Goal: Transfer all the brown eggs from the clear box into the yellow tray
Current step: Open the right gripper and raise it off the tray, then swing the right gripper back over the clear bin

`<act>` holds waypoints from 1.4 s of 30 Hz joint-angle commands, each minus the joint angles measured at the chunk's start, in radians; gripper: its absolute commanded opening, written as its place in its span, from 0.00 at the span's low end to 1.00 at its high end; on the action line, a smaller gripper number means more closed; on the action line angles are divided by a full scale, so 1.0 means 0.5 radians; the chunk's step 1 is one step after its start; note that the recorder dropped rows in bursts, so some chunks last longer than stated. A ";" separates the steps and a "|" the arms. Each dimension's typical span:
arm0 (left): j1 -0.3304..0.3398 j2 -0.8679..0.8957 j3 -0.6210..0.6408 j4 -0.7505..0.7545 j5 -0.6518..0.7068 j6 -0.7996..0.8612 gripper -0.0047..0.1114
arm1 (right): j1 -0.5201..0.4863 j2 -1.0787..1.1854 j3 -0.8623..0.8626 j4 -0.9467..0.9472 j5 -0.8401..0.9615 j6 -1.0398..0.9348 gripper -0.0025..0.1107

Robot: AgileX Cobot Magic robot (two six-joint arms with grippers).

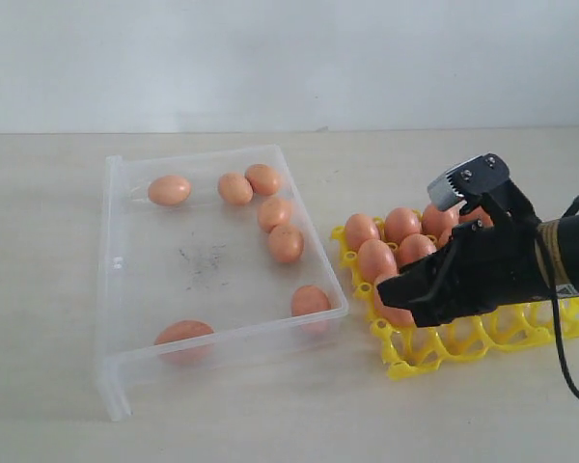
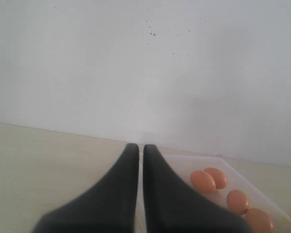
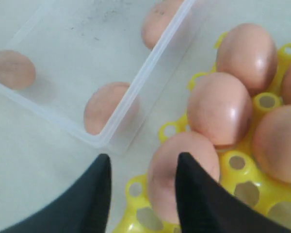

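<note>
Right gripper (image 3: 144, 158), fingers spread, hovers over a brown egg (image 3: 165, 165) in the yellow tray's (image 3: 233, 177) corner cup. Left gripper (image 2: 140, 146) is pressed together.

Right arm (image 1: 560, 256) enters from right edge. Right gripper (image 3: 144, 160) jaws apart. Left gripper (image 2: 137, 146) jaws nearly touching, lower centre.

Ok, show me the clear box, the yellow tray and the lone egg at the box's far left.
clear box (image 1: 261, 333): exterior view, front wall.
yellow tray (image 1: 405, 349): exterior view, bare front corner.
lone egg (image 1: 169, 189): exterior view, shell centre.
</note>
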 commanded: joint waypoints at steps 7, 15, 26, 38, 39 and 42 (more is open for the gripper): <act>-0.012 -0.005 -0.006 -0.021 -0.032 -0.015 0.07 | 0.025 -0.044 0.002 -0.366 0.089 0.363 0.02; -0.012 -0.005 -0.006 -0.021 -0.032 -0.015 0.07 | 0.146 0.145 0.002 -0.253 0.293 0.249 0.02; -0.012 -0.005 -0.006 -0.021 -0.032 -0.015 0.07 | 0.158 -0.402 0.002 -0.331 -0.218 0.423 0.02; -0.012 -0.005 -0.006 -0.021 -0.032 -0.015 0.07 | 0.696 -1.015 -0.030 0.095 -0.066 -1.101 0.02; -0.012 -0.005 -0.006 -0.021 -0.032 -0.015 0.07 | 0.820 -0.991 -0.071 0.441 -0.113 -1.122 0.02; -0.012 -0.005 -0.006 -0.021 -0.032 -0.015 0.07 | 0.981 -0.916 -0.281 1.035 -0.243 -1.380 0.02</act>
